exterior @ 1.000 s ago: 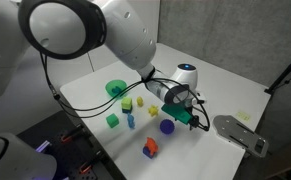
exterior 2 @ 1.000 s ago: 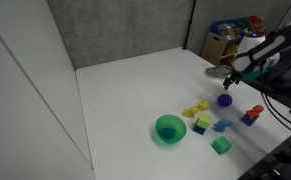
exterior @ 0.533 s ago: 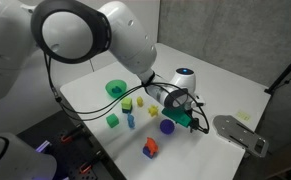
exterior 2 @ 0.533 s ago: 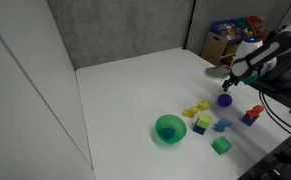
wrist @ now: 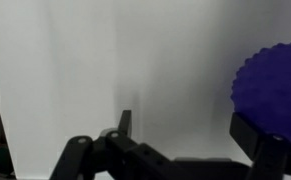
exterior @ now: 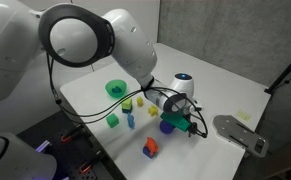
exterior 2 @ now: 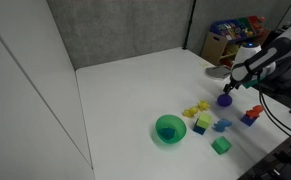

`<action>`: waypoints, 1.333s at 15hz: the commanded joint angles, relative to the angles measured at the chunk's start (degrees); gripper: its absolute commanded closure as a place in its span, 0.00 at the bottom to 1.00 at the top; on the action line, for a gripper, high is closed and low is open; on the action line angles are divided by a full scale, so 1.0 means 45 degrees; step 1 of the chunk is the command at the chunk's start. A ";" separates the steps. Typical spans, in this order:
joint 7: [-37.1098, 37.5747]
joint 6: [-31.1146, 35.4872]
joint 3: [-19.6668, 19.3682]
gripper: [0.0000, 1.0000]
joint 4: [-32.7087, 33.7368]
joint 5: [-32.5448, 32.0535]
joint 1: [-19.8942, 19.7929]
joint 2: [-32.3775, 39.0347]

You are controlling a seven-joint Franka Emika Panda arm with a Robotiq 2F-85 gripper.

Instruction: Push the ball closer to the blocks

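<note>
My pincer (wrist: 190, 135) is spread, one finger low beside the ball (wrist: 273, 90), so I judge a sideways shove across the worktop (exterior: 220, 100) would send it toward the nearby blocks (exterior: 128, 104).

Green bowl (exterior 2: 159, 131) is seen on white table (exterior 2: 125, 85); cluttered cardboard box (exterior 2: 221, 47) is located at bowl's 1 o'clock.

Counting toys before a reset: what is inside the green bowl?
In an exterior view the green bowl shows a blue toy in its green inside. Seen elsewhere, its near wall hides part of that inside. The ball and blocks lie outside it on the table.
</note>
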 commanded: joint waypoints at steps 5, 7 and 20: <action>0.0085 0.0108 0.0072 0.00 -0.0315 -0.0329 0.0067 -0.0324; -0.0023 0.0097 0.0129 0.00 -0.0553 -0.0341 0.0055 -0.0544; -0.0704 -0.0023 0.0679 0.00 -0.2860 -0.0682 0.0082 -0.2355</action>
